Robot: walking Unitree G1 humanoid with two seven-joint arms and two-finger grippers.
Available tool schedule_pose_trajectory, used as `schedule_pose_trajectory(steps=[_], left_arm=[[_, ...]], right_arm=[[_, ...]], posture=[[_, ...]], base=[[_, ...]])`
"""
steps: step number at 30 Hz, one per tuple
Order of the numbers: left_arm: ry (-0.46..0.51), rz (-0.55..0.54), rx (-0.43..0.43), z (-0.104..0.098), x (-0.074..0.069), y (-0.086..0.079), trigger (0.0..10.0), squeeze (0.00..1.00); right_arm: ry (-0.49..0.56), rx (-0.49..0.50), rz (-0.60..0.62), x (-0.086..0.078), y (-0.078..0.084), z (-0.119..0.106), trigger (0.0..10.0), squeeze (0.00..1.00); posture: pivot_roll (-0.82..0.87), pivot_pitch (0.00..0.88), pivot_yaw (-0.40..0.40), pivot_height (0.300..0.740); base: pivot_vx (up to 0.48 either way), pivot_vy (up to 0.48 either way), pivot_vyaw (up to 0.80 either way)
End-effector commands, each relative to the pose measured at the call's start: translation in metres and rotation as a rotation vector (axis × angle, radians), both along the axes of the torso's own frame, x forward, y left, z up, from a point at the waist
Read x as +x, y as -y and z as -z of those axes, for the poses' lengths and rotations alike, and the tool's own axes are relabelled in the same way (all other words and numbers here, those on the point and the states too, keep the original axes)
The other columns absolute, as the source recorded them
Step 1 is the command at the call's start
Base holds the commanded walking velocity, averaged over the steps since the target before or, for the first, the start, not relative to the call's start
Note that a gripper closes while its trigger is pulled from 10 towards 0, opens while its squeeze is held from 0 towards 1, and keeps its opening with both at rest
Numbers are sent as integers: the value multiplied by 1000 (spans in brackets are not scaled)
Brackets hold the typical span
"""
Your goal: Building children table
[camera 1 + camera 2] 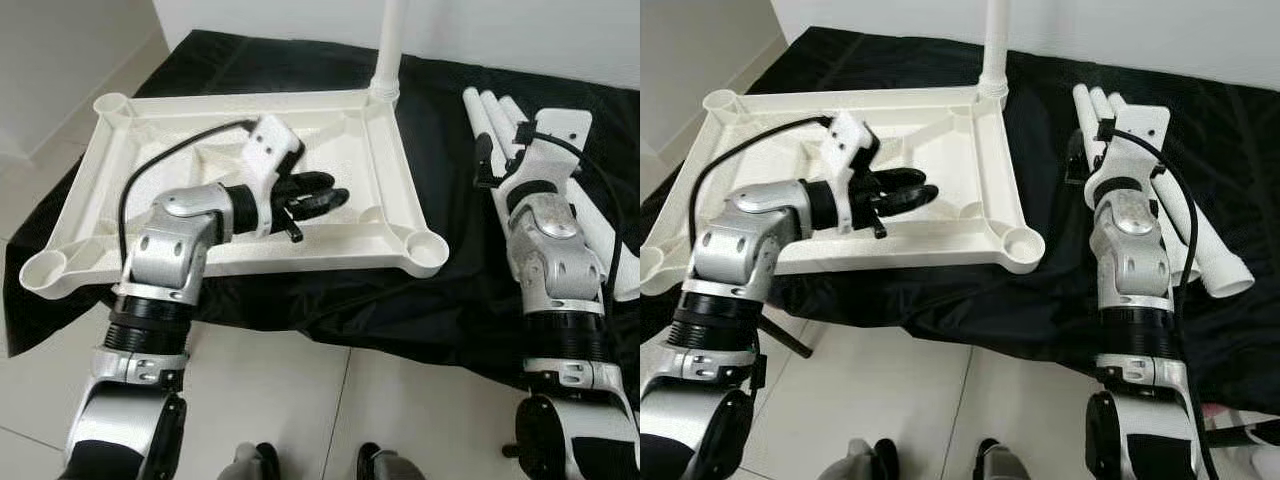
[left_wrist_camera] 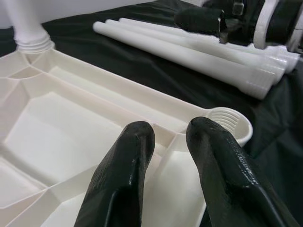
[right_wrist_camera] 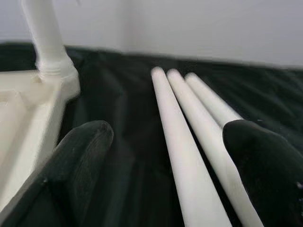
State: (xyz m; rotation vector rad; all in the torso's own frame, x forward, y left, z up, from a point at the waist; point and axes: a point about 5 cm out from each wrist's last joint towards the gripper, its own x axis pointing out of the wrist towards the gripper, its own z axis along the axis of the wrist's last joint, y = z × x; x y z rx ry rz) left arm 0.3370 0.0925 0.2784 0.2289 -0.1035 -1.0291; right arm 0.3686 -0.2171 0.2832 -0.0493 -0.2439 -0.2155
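One upturned white tabletop (image 1: 375,180) is lying on a black cloth (image 1: 400,300), with one leg (image 1: 390,45) standing in its far corner socket.
Three loose legs (image 3: 189,142) are lying side by side beside it; the right gripper (image 3: 165,156) is hovering over them, jaws wide open, while the left gripper (image 2: 168,156), jaws slightly parted and empty, is hanging over the tabletop.

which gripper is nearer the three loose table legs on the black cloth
Right. The right gripper hovers directly over the loose legs, fingers open around them; the left gripper is above the upside-down tabletop.
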Motion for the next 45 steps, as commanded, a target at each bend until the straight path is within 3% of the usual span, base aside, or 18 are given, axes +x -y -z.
schedule_pose_trajectory(steps=[1,8,12,17,26,33,45], left_arm=[[24,-413,-66,1,12,-17,10000,0],[-2,-441,-49,5,9,-22,10000,0],[-16,-445,-36,8,8,-23,10000,0],[-28,-452,-32,9,7,-23,10000,0],[-22,-479,-21,8,6,-23,10000,0],[16,-465,-6,3,2,-18,10000,0],[33,-451,-3,-4,0,-17,10000,0]], right_arm=[[-88,47,46,6,7,8,10000,0],[-256,24,112,19,12,13,10000,0],[-352,60,140,24,17,21,10000,0],[-416,131,170,26,22,24,10000,0],[-463,129,195,29,22,23,10000,0],[-557,186,168,28,15,37,10000,0],[-702,229,182,24,16,63,10000,0]], posture=[[-73,203,10,740],[-74,201,9,740],[-74,211,11,740],[-74,219,14,740],[-75,229,17,740],[-73,234,19,740],[-69,234,17,740]], base=[[0,0,0],[0,0,0],[0,0,0],[0,0,0],[0,0,0],[0,0,0],[0,0,0]])
